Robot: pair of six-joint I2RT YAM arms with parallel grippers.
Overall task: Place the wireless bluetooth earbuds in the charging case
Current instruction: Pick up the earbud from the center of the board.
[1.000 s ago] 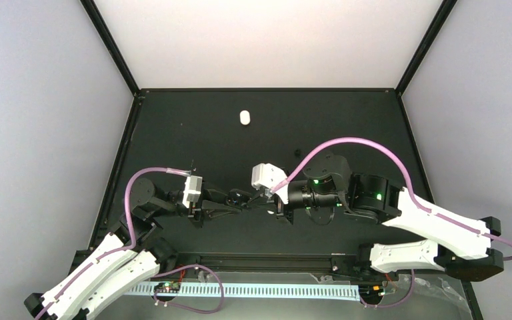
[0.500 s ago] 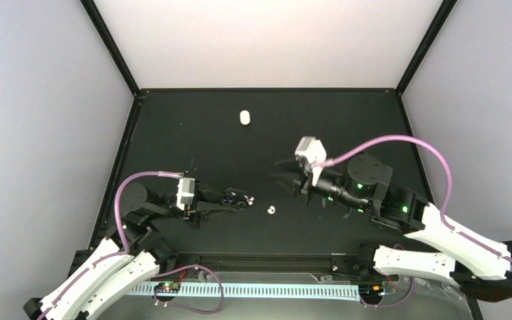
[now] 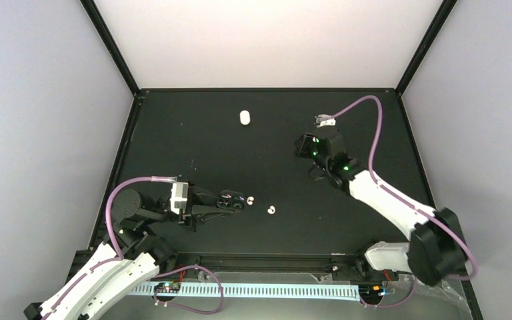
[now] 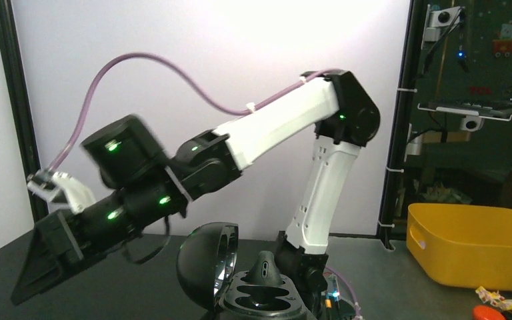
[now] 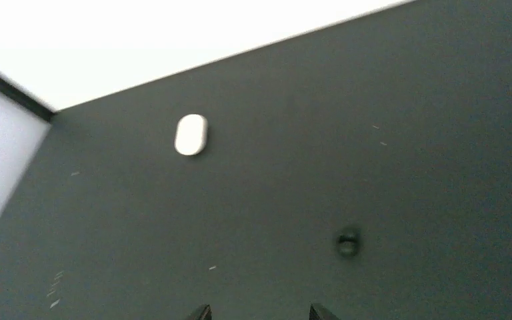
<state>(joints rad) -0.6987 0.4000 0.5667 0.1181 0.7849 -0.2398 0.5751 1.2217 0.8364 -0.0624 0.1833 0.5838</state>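
Observation:
My left gripper (image 3: 227,202) is shut on an open black charging case (image 4: 260,297) near the front of the table. The lid (image 4: 207,267) stands up on the left, and one black earbud (image 4: 265,268) sits upright in the case. Two white earbuds lie on the mat, one (image 3: 251,198) just right of the case and one (image 3: 271,209) further right. My right gripper (image 5: 260,313) is open and empty, low over the mat at the back right (image 3: 305,145). A second black earbud (image 5: 348,243) lies just ahead of it, to the right.
A closed white oval case (image 3: 244,117) lies at the back centre of the black mat and also shows in the right wrist view (image 5: 191,135). The enclosure's black frame posts and white walls ring the mat. A yellow bin (image 4: 473,243) stands outside.
My right gripper has pulled away from the case and swung to the back right. The two white earbuds now lie bare on the mat. The left gripper has shifted slightly left with the case.

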